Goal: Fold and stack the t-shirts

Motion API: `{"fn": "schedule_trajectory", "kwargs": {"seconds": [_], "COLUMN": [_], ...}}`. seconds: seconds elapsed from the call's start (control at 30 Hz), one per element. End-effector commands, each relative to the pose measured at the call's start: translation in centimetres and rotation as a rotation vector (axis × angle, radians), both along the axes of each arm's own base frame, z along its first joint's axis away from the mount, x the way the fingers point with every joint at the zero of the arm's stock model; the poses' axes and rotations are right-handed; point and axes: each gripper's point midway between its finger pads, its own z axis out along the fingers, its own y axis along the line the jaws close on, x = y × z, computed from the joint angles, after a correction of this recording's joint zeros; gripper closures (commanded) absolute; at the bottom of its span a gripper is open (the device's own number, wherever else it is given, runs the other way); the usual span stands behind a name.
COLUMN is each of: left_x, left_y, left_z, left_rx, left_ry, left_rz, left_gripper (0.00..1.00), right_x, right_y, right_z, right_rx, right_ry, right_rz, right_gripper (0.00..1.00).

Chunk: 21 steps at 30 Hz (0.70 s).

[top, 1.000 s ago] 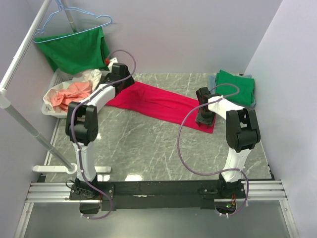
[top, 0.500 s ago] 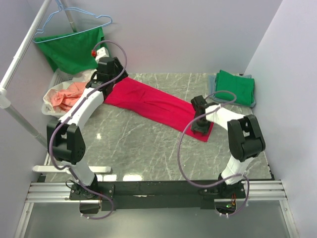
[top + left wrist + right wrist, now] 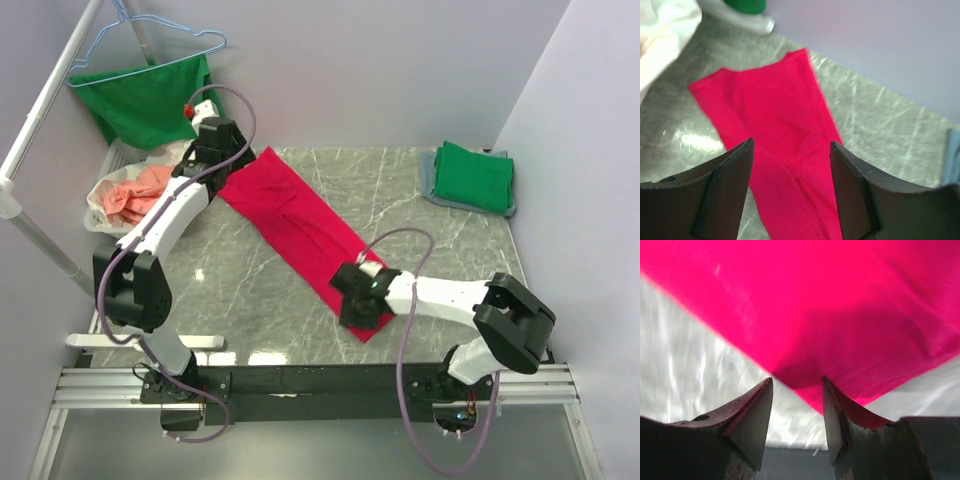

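Red t-shirt (image 3: pixel 300 232) lies folded in a long diagonal strip on the marble worktop (image 3: pixel 420 215), right gripper (image 3: pixel 797 390) pressing on its near end with jaws part open, left gripper (image 3: pixel 790 165) with jaws wide and empty above its far end, green t-shirt (image 3: pixel 475 178) stacked on grey t-shirt (image 3: pixel 430 170) at far right corner.

Grey marble-patterned table (image 3: pixel 420 215), long red t-shirt (image 3: pixel 300 230) lying across it, folded green t-shirt (image 3: pixel 474 177) atop grey t-shirt (image 3: pixel 430 170), far right corner

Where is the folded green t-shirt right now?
In the top view, the folded green t-shirt lies at the table's far right corner, on top of a grey t-shirt, well clear of the red t-shirt.
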Motion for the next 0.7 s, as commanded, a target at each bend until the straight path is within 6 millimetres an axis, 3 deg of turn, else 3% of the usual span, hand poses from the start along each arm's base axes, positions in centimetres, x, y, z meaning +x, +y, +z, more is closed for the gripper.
{"fn": "schedule_trajectory", "kwargs": {"seconds": [0.0, 0.13, 0.37, 0.5, 0.6, 0.67], "left_x": [0.7, 2.2, 3.6, 4.3, 4.8, 5.0], "left_y": [-0.5, -1.8, -5.9, -7.3, -7.0, -6.8], "left_z": [-2.9, -6.3, -12.9, -15.2, -17.7, -17.8], "left_rx": [0.021, 0.023, 0.075, 0.092, 0.099, 0.091], "left_ry": [0.092, 0.164, 0.319, 0.36, 0.413, 0.417], "left_rz": [0.006, -0.013, -0.04, -0.01, 0.041, 0.075], "left_gripper": [0.33, 0.33, 0.33, 0.32, 0.32, 0.32], "right_x": [-4.4, -7.1, -8.6, -7.9, -7.4, -6.7], "right_y": [2.1, 4.0, 8.0, 8.9, 9.3, 9.1], "right_z": [-0.5, -0.6, 0.0, 0.9, 2.7, 4.4], "right_rx": [-0.002, -0.027, -0.047, -0.07, -0.057, -0.046], "right_ry": [0.081, 0.089, 0.055, -0.012, -0.059, -0.112], "right_rz": [0.012, 0.144, 0.389, 0.425, 0.428, 0.413], "right_gripper": [0.49, 0.49, 0.5, 0.5, 0.5, 0.5]}}
